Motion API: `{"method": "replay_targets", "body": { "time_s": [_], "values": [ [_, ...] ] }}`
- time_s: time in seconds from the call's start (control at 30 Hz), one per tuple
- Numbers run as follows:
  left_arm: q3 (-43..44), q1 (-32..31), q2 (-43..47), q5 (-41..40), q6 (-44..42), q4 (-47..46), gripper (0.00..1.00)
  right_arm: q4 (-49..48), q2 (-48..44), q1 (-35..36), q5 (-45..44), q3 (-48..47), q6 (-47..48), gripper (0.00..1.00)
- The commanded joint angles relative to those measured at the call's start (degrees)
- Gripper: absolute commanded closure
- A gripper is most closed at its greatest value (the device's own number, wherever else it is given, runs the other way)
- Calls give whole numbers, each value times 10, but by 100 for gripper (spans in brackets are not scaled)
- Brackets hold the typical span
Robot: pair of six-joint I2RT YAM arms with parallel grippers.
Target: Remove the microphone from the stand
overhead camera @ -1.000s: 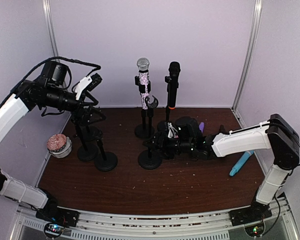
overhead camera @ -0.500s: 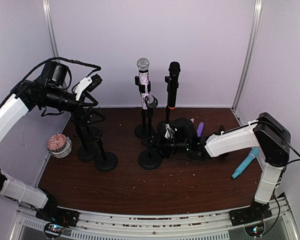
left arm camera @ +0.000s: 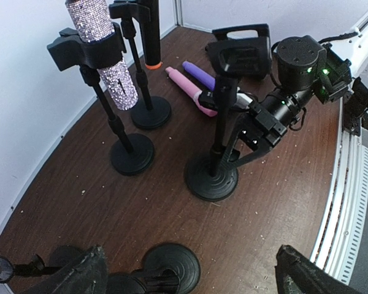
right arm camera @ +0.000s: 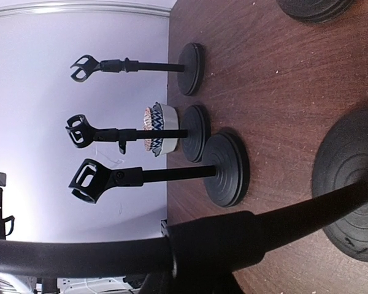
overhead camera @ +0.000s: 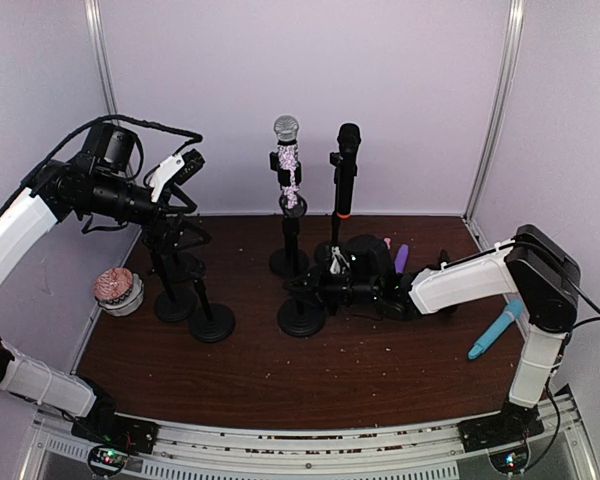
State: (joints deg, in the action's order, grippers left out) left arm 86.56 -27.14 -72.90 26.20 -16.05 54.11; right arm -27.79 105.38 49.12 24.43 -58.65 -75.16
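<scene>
A glittery silver microphone (overhead camera: pixel 286 160) sits upright in the clip of a black stand (overhead camera: pixel 288 262) at the back middle. It also shows in the left wrist view (left arm camera: pixel 104 61). A black microphone (overhead camera: pixel 347 160) with an orange ring stands clipped in the stand beside it. My left gripper (overhead camera: pixel 180 165) is raised at the upper left, open and empty, well apart from both. My right gripper (overhead camera: pixel 330 285) reaches left, low over the table. It is closed around the pole of an empty stand (left arm camera: pixel 211 177), whose pole fills the right wrist view (right arm camera: pixel 264 226).
Several empty stands (overhead camera: pixel 212 322) stand at the left beside a bowl (overhead camera: pixel 117 290). Loose pink (left arm camera: pixel 190 92) and purple (left arm camera: pixel 199 73) microphones lie behind the right gripper. A blue one (overhead camera: pixel 495 330) lies at the right. White walls enclose three sides.
My right arm has moved only a little, and its gripper has closed on the empty stand. The empty stand's clip no longer shows beside the glittery microphone. The left arm has not moved.
</scene>
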Motion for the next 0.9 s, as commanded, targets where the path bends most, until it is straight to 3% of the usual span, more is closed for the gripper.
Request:
{"method": "replay_targets", "body": {
  "time_s": [0.0,0.07,0.27,0.53,0.8,0.87],
  "values": [
    [4,4,0,13,-8,-10,2,-22,-1,-3,-12,3,8,93],
    [4,3,-1,14,-8,-10,2,-20,-2,-3,-15,10,8,100],
    [13,3,-22,48,-7,-19,2,-34,2,-3,-15,33,-3,100],
    [44,-38,-127,89,22,-109,3,-51,7,-3,-14,68,-19,100],
    [90,-72,-233,90,59,-164,17,7,-5,-3,-24,93,13,100],
    [95,-77,-248,104,78,-188,24,33,-8,-2,-28,93,25,100]
  ]
}}
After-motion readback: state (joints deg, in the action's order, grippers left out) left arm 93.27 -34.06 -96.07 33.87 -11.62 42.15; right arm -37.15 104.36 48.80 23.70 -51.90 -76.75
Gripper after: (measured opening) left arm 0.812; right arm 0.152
